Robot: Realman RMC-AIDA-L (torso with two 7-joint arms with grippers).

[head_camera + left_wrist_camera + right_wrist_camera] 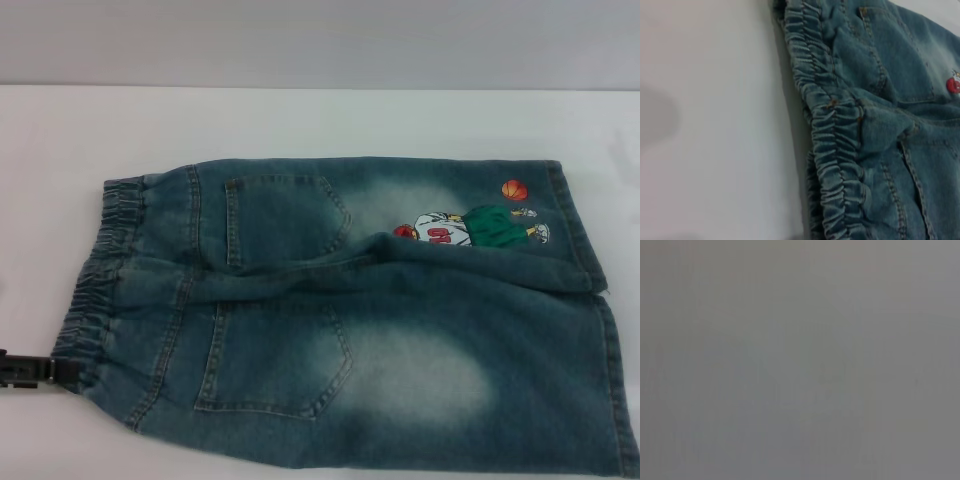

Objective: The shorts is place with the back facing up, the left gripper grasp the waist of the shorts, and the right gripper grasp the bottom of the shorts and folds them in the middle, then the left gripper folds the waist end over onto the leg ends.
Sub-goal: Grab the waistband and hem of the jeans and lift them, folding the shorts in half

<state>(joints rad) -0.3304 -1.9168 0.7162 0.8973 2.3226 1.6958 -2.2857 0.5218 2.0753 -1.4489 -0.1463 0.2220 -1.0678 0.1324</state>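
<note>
The denim shorts (380, 330) lie flat on the white table (300, 120), back up, with both patch pockets showing. The ruffled waist of the shorts (100, 270) is at the left; the left wrist view shows it close up (835, 130). The bottom of the shorts, the two leg ends (585, 235), is at the right beside the cartoon print (470, 228). The near leg overlaps the far one slightly. My left gripper (38, 371) is a black shape at the near left, its tip at the waistband's near corner. My right gripper is out of view; its wrist view shows only plain grey.
Bare white table (715, 125) stretches left of the waistband and behind the shorts to a grey back wall (320, 40). The near leg's hem runs to the head view's lower right edge.
</note>
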